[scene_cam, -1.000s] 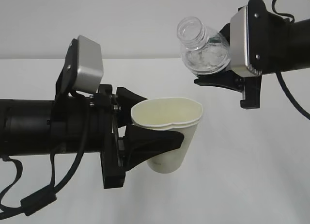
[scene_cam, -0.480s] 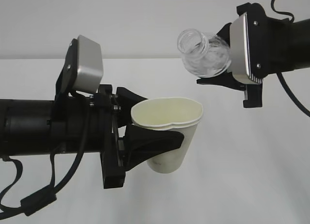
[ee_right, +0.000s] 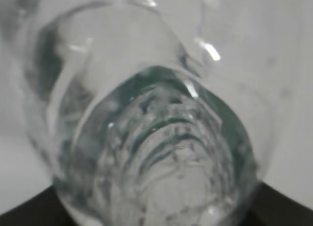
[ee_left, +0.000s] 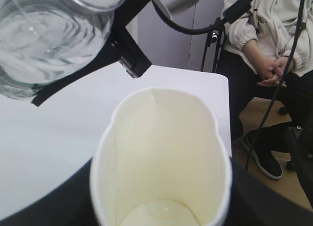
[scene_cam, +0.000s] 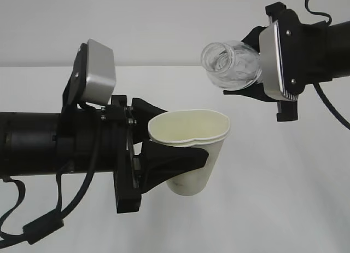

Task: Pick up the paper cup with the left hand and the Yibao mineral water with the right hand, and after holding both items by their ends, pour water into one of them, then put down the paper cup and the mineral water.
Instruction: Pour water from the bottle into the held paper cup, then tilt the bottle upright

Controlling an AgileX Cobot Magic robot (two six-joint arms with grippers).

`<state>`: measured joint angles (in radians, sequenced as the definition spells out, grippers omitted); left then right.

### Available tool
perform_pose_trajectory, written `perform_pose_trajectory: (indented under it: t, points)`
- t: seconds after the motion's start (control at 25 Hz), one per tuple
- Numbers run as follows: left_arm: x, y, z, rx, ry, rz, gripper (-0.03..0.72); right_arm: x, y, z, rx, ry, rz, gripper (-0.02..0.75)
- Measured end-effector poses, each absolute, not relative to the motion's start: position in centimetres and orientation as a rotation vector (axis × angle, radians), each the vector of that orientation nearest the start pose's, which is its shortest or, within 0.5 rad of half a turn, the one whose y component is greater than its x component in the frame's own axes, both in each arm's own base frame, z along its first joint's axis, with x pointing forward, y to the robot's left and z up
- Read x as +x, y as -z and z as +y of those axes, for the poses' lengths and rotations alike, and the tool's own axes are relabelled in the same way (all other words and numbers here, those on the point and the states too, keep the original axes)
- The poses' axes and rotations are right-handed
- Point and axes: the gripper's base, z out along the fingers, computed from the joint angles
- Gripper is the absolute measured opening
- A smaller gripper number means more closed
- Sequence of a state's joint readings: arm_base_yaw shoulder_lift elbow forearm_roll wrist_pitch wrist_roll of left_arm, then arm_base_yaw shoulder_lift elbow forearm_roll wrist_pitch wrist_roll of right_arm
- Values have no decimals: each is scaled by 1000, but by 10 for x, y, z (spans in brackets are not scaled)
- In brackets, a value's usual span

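From outside, the left hand (scene_cam: pixel 164 154) clamps the cup (scene_cam: pixel 192 150) upright above the surface (scene_cam: pixel 284 182), mouth up to catch water, while the right hand (scene_cam: pixel 257 64) grips the bottle (scene_cam: pixel 232 64) tipped nearly level, up and to the right of the rim. The left wrist shows the cup squeezed oval and seemingly dry, bottle at upper left. The right wrist looks along the bottle, which fills the frame.

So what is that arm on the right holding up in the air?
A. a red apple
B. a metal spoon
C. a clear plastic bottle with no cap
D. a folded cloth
C: the right tool grips a clear, uncapped bottle, tipped mouth-first toward the paper cup.
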<state>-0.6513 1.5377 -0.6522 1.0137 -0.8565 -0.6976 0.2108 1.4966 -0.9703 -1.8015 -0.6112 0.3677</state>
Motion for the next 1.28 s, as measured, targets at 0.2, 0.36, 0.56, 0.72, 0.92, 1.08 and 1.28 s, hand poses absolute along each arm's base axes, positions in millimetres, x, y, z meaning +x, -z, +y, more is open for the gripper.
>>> perform_pose_trajectory:
  t: [0.2,0.36,0.56,0.72,0.92,1.08,1.28]
  points:
    - [193,-225,-221,1148,1005,1487,409,299,-278,116,-1751,153,1086,435]
    - [193,-225,-221,1148,1009,1483,409,299,-278,116,-1769,173,1059,435]
    - [193,-226,-221,1148,1013,1480,409,299,-278,116,-1779,188,1037,435]
    - [193,-226,-221,1147,1018,1474,408,299,-278,116,-1790,199,1021,435]
    - [192,-227,-221,1147,1026,1467,408,299,-279,116,-1803,215,998,435]
    - [192,-227,-221,1147,1027,1467,408,299,-279,116,-1811,225,984,435]
    - [192,-227,-221,1146,1031,1463,407,299,-279,116,-1826,243,959,435]
